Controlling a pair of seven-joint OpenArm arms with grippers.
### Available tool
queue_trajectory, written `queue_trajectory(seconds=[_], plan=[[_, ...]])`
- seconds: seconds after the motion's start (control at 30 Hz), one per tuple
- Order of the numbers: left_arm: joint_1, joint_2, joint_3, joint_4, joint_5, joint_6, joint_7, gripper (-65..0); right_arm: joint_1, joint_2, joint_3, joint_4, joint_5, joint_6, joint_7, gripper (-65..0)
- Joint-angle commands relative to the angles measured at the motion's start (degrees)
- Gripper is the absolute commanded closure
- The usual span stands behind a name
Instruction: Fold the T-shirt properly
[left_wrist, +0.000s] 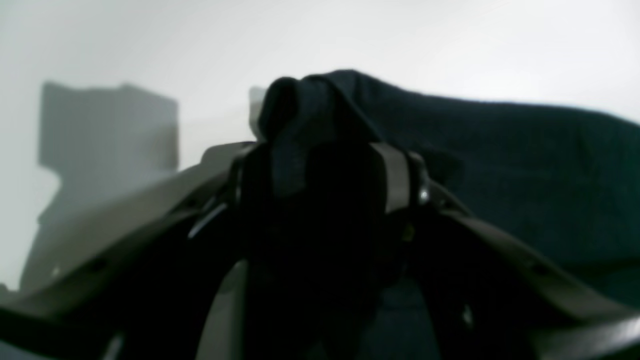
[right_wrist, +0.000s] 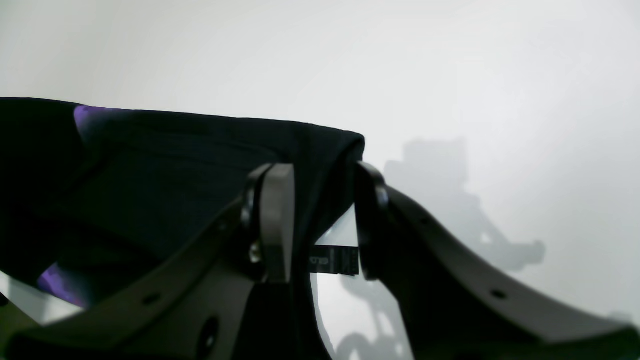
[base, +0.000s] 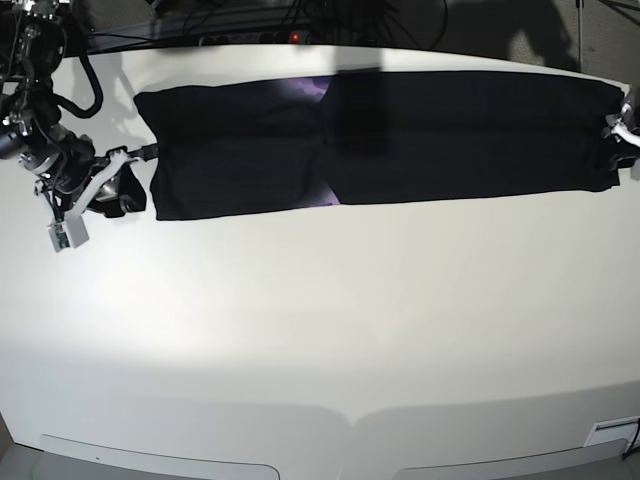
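The black T-shirt (base: 450, 130) lies as a long flat band across the back of the white table (base: 320, 330), with a sliver of purple print (base: 318, 92) showing near its middle. At the band's left end, my right gripper (base: 148, 153) (right_wrist: 322, 200) is part open near the cloth edge (right_wrist: 165, 170). A small black tag (right_wrist: 334, 260) lies on the table below its fingers. My left gripper (base: 612, 125) (left_wrist: 320, 165) is part open at the band's right end, where black fabric (left_wrist: 525, 165) bunches up between the fingers.
Cables and a power strip (base: 250, 40) run along the table's back edge behind the shirt. The right arm's body (base: 60, 160) stands at the far left edge. Bare white tabletop stretches from the shirt to the front edge.
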Motion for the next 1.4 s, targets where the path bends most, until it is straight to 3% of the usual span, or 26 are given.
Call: queue_trajectory(seconds=[0.0, 0.23, 0.57, 0.77, 0.9, 1.1, 1.37], plan=[[1.2, -1.3, 0.1, -0.5, 3.0, 1.1, 4.1, -29.4, 0.5, 0.9, 0.3, 1.0, 0.7, 0.2, 1.1, -21.0], [3.8, -4.8, 0.1, -0.5, -3.1, 1.1, 4.2, -27.9, 0.5, 0.9, 0.3, 1.0, 0.7, 0.2, 1.1, -21.0], [4.4, -1.8, 0.2, -0.5, -3.5, 1.1, 6.5, -27.4, 0.5, 0.9, 0.3, 1.0, 0.7, 0.2, 1.3, -21.0], [4.5, -1.7, 0.2, -0.5, -5.0, 1.1, 7.2, -15.9, 1.2, 0.9, 0.3, 1.0, 0.7, 0.2, 1.2, -21.0], [4.5, -1.7, 0.2, -0.5, -5.2, 1.1, 7.5, 0.0, 1.7, 0.9, 0.3, 1.0, 0.7, 0.2, 1.3, -21.0], [4.6, -2.5, -0.1, -0.4, -9.0, 1.1, 2.7, 0.0, 2.1, 0.9, 0.3, 1.0, 1.0, 0.2, 1.4, -20.9], [4.6, -7.9, -0.1, -0.4, -10.6, 1.1, -3.1, 0.0, 2.1, 0.4, 0.3, 1.0, 2.2, 0.3, 1.4, -21.0]])
